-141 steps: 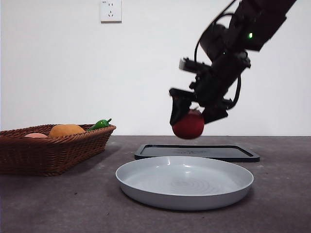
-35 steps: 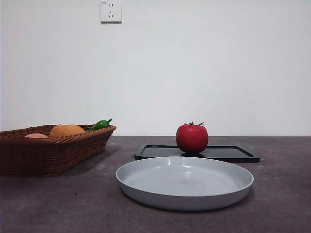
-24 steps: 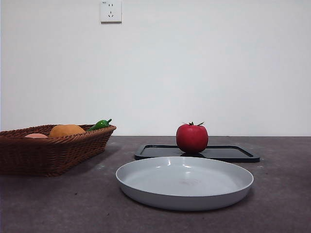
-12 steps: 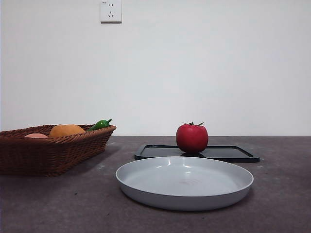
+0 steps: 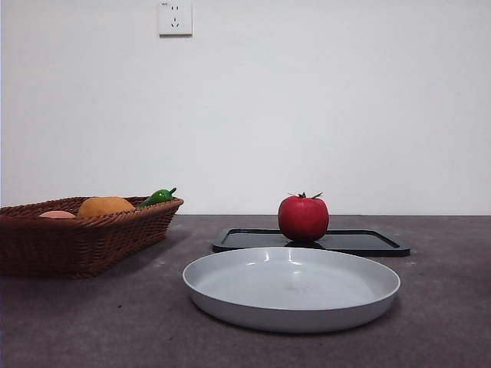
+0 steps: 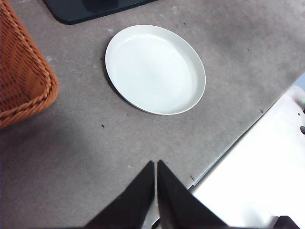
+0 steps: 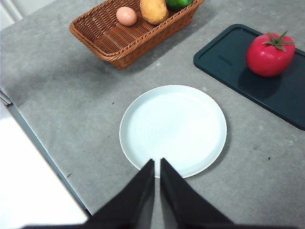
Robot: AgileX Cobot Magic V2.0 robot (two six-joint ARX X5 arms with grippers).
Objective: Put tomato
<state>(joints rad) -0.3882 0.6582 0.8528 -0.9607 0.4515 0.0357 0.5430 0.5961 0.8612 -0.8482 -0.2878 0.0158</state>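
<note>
Front view, L to R: a wicker basket (image 5: pixel 84 238) sits at the far left on the grey table (image 5: pixel 445 307), w/ a pale egg (image 5: pixel 57 215), an orange fruit (image 5: pixel 105 205) and a green pepper (image 5: pixel 157 196) showing above its rim. Up on the wall, a white socket (image 5: pixel 175 17). Centre, nearest the camera, a grey plate (image 5: pixel 291 287) w/ nothing on it. Just behind it lies a flat black tray (image 5: pixel 368 241), and the tomato (image 5: pixel 303 218) stands upright on the tray's middle, calyx up, apart from the plate. No arm shows in this view. Left wrist view: the left gripper (image 6: pixel 156 167) hangs high over the table near its edge, its 2 jaws pressed together to a thin slit, holding nothing; plate (image 6: pixel 155 69) well ahead of it, basket (image 6: pixel 21 71) corner to 1 side, tray (image 6: pixel 95 8) corner beyond. Right wrist view: the right gripper (image 7: pixel 157 164) hangs high too, tips over the plate's (image 7: pixel 173 129) near rim, 2 jaws closed w/ only a hairline gap, holding nothing. Basket (image 7: pixel 128 36) w/ egg (image 7: pixel 126 15), fruit (image 7: pixel 154 10) and pepper (image 7: pixel 177 3) lies beyond the plate; tomato (image 7: pixel 270 55) rests on the tray (image 7: pixel 224 59), well apart from both grippers.
</note>
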